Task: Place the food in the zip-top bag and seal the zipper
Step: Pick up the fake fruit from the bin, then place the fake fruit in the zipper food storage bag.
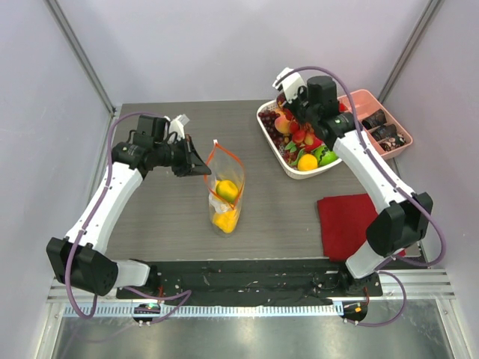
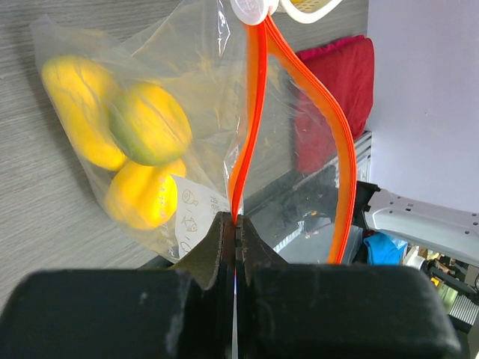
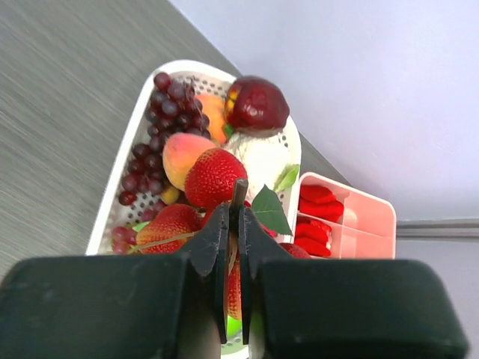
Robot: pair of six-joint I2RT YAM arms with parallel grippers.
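The bag (image 1: 224, 196) sat a little left of the middle of the table (image 1: 165, 217). Its mouth pointed to 12 o'clock and gaped, the two halves of the orange zipper (image 2: 251, 112) bowed apart. At 9 o'clock from that mouth the left claw (image 2: 236, 224) was clamped hard on one half of the zipper, jaws pressed together with the strip between them. Some food (image 2: 150, 123) already lay low in the bag: yellow pieces and one greenish-yellow one.

Over at 2 o'clock on the table, the right claw (image 3: 238, 206) hung above the white basket (image 3: 127, 172), just over the strawberries (image 3: 213, 176). Its jaws were closed to a sliver. A thin dark stalk showed at the tips, but I could not tell whether it was gripped.

By my reading this was the filling step, with sealing not yet begun. The next move called for the right claw to secure one piece, lift it clear of the basket and carry it toward 8 o'clock. It would then drop the piece between the parted strips while the left claw held the mouth steady.
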